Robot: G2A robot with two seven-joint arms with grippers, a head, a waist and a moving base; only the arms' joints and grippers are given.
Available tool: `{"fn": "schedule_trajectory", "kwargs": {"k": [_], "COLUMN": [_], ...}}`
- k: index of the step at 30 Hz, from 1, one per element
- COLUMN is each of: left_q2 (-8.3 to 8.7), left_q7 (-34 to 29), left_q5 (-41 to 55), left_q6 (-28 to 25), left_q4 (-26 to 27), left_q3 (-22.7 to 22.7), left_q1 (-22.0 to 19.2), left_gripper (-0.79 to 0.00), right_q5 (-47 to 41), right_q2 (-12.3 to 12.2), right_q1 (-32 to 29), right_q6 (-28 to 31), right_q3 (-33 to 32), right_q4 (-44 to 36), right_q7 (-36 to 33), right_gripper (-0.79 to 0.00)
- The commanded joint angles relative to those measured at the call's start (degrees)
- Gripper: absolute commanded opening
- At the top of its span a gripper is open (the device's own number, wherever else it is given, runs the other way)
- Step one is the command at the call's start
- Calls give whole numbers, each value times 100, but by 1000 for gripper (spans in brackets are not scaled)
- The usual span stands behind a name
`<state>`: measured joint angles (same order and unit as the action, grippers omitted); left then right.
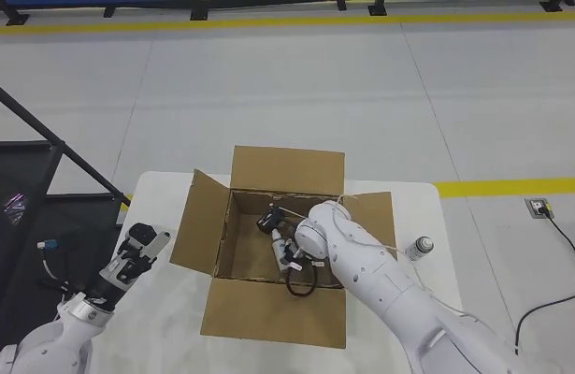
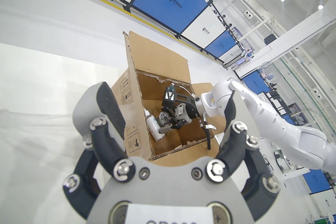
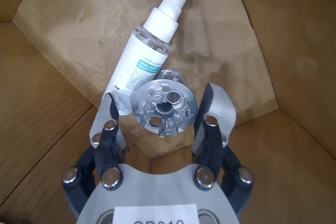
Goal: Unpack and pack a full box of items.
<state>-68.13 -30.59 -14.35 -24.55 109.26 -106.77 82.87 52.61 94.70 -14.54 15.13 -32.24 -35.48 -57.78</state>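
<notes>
Fingers (image 3: 103, 117) of the right gripper (image 3: 158, 93) stand apart around a metal wheel (image 3: 164, 108) inside the box (image 1: 287, 170), by a bottle (image 3: 141, 57). Left gripper (image 1: 142, 241) sits wide at lower left.

Box (image 3: 65, 12): matt brown corrugated cardboard, scuffed inside. Bottle (image 3: 141, 57): smooth white plastic. Flanged part (image 3: 164, 109): dull grey cast metal.

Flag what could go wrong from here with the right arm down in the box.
1. The open right tool straddles the metal part, which lies beside the spray bottle; closing may pinch or shove the bottle too.
2. The part's round, tilted flange could slip from the fingers.
3. The tool is deep inside the box; lifting might snag a flap.
</notes>
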Motion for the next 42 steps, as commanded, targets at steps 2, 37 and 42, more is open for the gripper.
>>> {"fn": "schedule_trajectory", "kwargs": {"k": [2, 37, 42], "left_q2": [0, 0, 0], "left_q7": [0, 0, 0], "left_q5": [0, 0, 0], "left_q6": [0, 0, 0], "left_q4": [0, 0, 0], "left_q3": [0, 0, 0], "left_q1": [0, 0, 0], "left_gripper": [0, 0, 0], "right_q5": [-16, 2261, 1522], "right_q2": [61, -1603, -1636], "right_q1": [59, -5275, -6475], "right_q6": [58, -1437, -1651], "right_q3": [13, -5002, -5987], "right_q4": [161, -9829, -9878], "right_q7": [57, -1432, -890], "right_gripper": [-785, -785, -785]}}
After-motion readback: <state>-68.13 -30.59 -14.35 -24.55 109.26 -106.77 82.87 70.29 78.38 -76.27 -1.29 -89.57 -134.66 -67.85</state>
